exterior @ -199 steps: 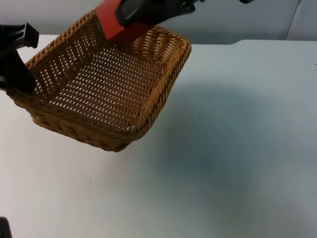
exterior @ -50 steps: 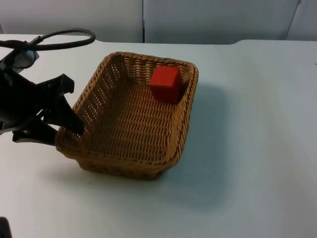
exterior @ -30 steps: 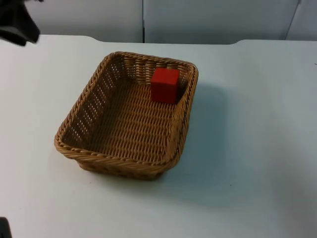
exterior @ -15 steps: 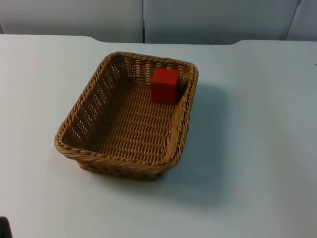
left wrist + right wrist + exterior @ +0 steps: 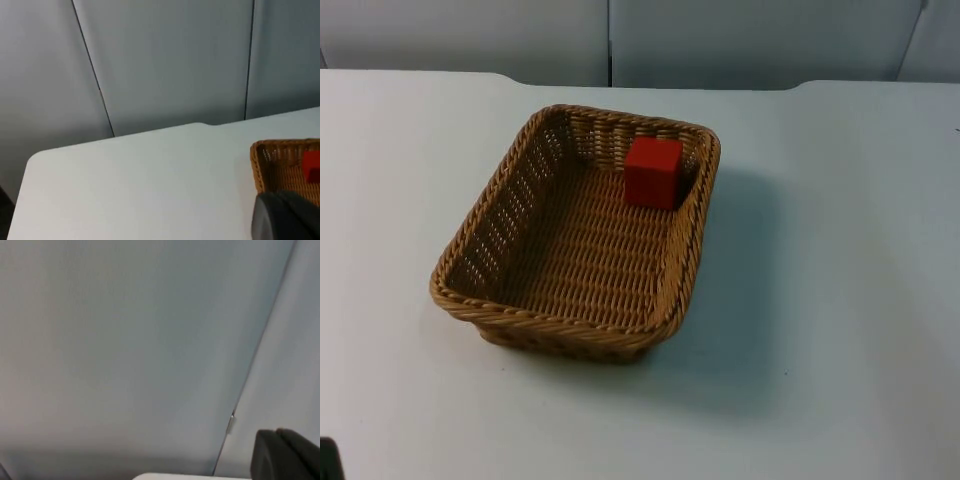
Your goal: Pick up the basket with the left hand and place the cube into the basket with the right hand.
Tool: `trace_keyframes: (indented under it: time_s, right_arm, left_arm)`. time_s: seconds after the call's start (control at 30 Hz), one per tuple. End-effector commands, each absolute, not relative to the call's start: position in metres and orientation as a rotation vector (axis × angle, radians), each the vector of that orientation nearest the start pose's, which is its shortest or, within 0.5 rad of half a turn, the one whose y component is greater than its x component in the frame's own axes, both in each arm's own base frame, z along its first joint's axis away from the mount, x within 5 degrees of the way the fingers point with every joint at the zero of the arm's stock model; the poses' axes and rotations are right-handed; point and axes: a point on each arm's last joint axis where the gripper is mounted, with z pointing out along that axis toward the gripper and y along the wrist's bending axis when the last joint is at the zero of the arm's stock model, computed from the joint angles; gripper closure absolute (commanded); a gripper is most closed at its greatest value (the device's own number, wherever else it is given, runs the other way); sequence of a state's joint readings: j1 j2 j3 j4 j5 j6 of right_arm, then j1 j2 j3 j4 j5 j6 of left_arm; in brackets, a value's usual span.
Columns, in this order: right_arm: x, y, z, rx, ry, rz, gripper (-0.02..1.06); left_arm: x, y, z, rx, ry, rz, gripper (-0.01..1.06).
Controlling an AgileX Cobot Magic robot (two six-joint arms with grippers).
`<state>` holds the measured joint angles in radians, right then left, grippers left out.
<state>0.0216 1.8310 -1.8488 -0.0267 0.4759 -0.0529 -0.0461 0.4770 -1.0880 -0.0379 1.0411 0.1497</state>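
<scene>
The basket (image 5: pixel 576 235) rests flat on the table (image 5: pixel 840 300), its nearest rim toward the camera and its long axis running away toward the wall (image 5: pixel 740 40). Inside it, the cube (image 5: pixel 653 172) sits upright on the woven floor in the far right corner, close against the far wall and right wall of the basket; whether it touches them cannot be told.

Both arms wait, drawn back from the work area. The left gripper (image 5: pixel 287 217) looks across the table's far edge toward the wall, with a corner of the basket and a sliver of the cube beyond its fingertip. The right gripper (image 5: pixel 287 452) faces the wall. Whether either pincer is released or clenched cannot be told.

Judged from this layout, the task appears complete, so little remains to go wrong. The residual risk is an arm returning low over the table: a sweep could clip the basket rim, shove the basket, or tip the cube out of its corner.
</scene>
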Motion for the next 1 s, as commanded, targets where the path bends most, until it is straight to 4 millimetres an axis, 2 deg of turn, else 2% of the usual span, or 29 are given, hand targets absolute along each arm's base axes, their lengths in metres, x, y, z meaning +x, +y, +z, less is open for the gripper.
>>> trace_keyframes:
  time_s: [0.0, 0.07, 0.17, 0.2, 0.23, 0.3, 0.33, 0.4, 0.43, 0.47, 0.5, 0.53, 0.63, 0.67, 0.73, 0.77, 0.8, 0.83, 0.97]
  right_arm:
    - [0.442, 0.010, 0.408, -0.038, 1.890, 0.018, 1.05]
    - [0.433, 0.009, 0.414, -0.061, 1.927, -0.015, 1.05]
    - [0.402, 0.000, 0.446, -0.008, 1.910, -0.053, 1.05]
    - [0.402, 0.000, 0.446, -0.008, 1.910, -0.053, 1.05]
    - [0.388, -0.002, 0.460, 0.006, 1.884, -0.076, 1.05]
    - [0.345, -0.015, 0.497, 0.083, 1.794, -0.106, 1.05]
    - [0.345, -0.015, 0.497, 0.083, 1.794, -0.106, 1.05]
    - [0.287, -0.028, 0.526, 0.201, 1.705, -0.084, 1.05]
    - [0.262, -0.032, 0.530, 0.223, 1.686, -0.096, 1.05]
    - [0.238, -0.034, 0.531, 0.235, 1.674, -0.106, 1.05]
    - [0.238, -0.034, 0.531, 0.235, 1.674, -0.106, 1.05]
    - [0.219, -0.036, 0.528, 0.243, 1.671, -0.132, 1.05]
    - [0.156, -0.035, 0.508, 0.250, 1.650, -0.211, 1.05]
    - [0.156, -0.035, 0.508, 0.250, 1.650, -0.211, 1.05]
    - [0.122, -0.032, 0.491, 0.240, 1.630, -0.240, 1.05]
    - [0.098, -0.029, 0.479, 0.232, 1.600, -0.252, 1.05]
    - [0.085, -0.028, 0.473, 0.229, 1.585, -0.261, 1.05]
    - [0.085, -0.028, 0.473, 0.229, 1.585, -0.261, 1.05]
    - [0.042, -0.022, 0.443, 0.227, 1.551, -0.268, 1.05]
  left_arm:
    - [0.030, -0.003, 0.423, 0.178, 1.934, 0.041, 1.05]
    - [0.027, 0.000, 0.412, 0.176, 1.952, 0.083, 1.05]
    - [0.016, 0.004, 0.396, 0.178, 1.946, 0.119, 1.05]
    - [0.016, 0.004, 0.396, 0.178, 1.946, 0.119, 1.05]
    - [0.013, 0.005, 0.391, 0.176, 1.944, 0.125, 1.05]
    - [0.004, 0.009, 0.381, 0.181, 1.940, 0.146, 1.05]
    - [0.004, 0.009, 0.381, 0.181, 1.940, 0.146, 1.05]
    - [-0.004, 0.012, 0.373, 0.139, 1.937, 0.145, 1.05]
    - [-0.008, 0.013, 0.366, 0.138, 1.945, 0.152, 1.05]
    - [-0.010, 0.014, 0.362, 0.136, 1.956, 0.162, 1.05]
    - [-0.010, 0.014, 0.362, 0.136, 1.956, 0.162, 1.05]
    - [-0.012, 0.014, 0.358, 0.122, 1.963, 0.153, 1.05]
    - [-0.014, 0.012, 0.345, 0.094, 1.982, 0.094, 1.05]
    - [-0.014, 0.012, 0.345, 0.094, 1.982, 0.094, 1.05]
    - [-0.015, 0.008, 0.333, 0.114, 2.011, 0.022, 1.05]
    - [-0.015, 0.005, 0.329, 0.127, 2.019, -0.009, 1.05]
    - [-0.015, 0.005, 0.322, 0.136, 2.027, -0.016, 1.05]
    - [-0.015, 0.005, 0.322, 0.136, 2.027, -0.016, 1.05]
    - [-0.014, 0.003, 0.300, 0.193, 2.051, -0.051, 1.05]
